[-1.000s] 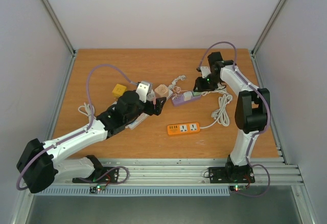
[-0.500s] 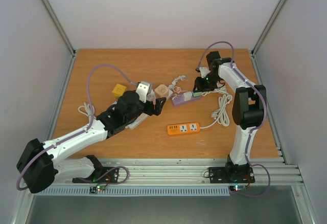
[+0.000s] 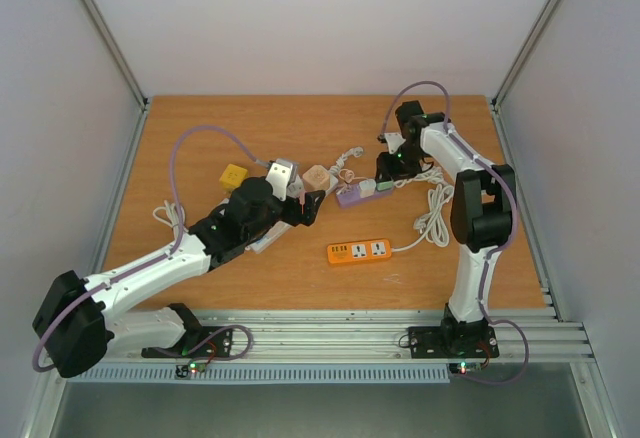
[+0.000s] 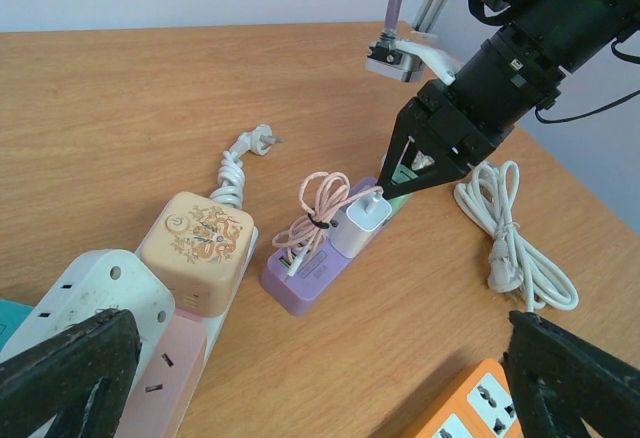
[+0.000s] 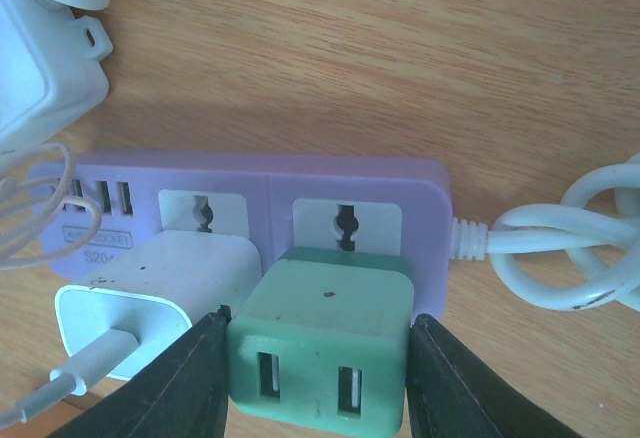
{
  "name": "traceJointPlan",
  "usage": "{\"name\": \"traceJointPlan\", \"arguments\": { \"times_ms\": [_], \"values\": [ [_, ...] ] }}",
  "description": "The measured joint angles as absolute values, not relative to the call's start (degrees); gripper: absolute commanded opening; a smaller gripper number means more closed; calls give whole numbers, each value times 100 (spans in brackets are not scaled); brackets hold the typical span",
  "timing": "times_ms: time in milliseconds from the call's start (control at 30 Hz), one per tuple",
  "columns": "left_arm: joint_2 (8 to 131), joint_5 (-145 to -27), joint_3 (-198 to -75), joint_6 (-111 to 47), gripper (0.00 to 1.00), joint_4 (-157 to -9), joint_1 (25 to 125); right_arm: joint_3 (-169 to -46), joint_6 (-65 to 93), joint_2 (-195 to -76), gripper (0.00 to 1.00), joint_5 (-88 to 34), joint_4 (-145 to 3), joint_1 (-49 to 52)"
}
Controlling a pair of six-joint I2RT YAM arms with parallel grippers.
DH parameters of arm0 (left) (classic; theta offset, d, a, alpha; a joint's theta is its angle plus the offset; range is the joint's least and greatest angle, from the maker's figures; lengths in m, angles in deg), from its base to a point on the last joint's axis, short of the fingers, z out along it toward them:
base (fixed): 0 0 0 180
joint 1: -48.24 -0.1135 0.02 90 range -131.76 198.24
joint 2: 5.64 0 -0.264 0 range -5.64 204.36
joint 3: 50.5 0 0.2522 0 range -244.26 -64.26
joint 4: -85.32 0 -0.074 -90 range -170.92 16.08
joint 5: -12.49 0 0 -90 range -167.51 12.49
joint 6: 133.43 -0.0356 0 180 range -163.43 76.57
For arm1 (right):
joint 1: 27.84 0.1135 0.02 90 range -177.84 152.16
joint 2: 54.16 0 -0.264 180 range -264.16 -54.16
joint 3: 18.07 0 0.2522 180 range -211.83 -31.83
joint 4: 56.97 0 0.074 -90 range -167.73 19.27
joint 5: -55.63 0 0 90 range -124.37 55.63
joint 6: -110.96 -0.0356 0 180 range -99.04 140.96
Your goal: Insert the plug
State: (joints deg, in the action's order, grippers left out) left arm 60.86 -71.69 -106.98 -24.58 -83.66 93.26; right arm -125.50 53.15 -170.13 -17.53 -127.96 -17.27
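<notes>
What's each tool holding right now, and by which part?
The right tool grips the green adapter by its two side faces, on the purple power strip. The left tool is open and holds nothing.

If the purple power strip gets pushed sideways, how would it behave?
The purple power strip looks rigid and lies flat on the table, so it probably slides rather than tips. Its coiled white cord would likely drag limply behind.

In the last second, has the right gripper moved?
Barely: in the top view, the right gripper has hardly shifted relative to the purple power strip, jaws around the green adapter.
</notes>
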Motion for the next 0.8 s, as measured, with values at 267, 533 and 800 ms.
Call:
{"name": "traceJointPlan", "arguments": {
  "times_ms": [267, 533, 800],
  "values": [
    [6123, -7169, -10700, -2458, 99, -8360, 9326, -12546, 5247, -17021, 68, -2005, -12790, -1666],
    [6123, -7064, -10703, -2432, 99, -8309, 9315, -12294, 4891, -16726, 79, -2002, -12696, -1668],
    [6125, -6782, -10829, -2399, 99, -8003, 9236, -12074, 4464, -15869, 63, -1854, -12407, -1653]
  ]
}}
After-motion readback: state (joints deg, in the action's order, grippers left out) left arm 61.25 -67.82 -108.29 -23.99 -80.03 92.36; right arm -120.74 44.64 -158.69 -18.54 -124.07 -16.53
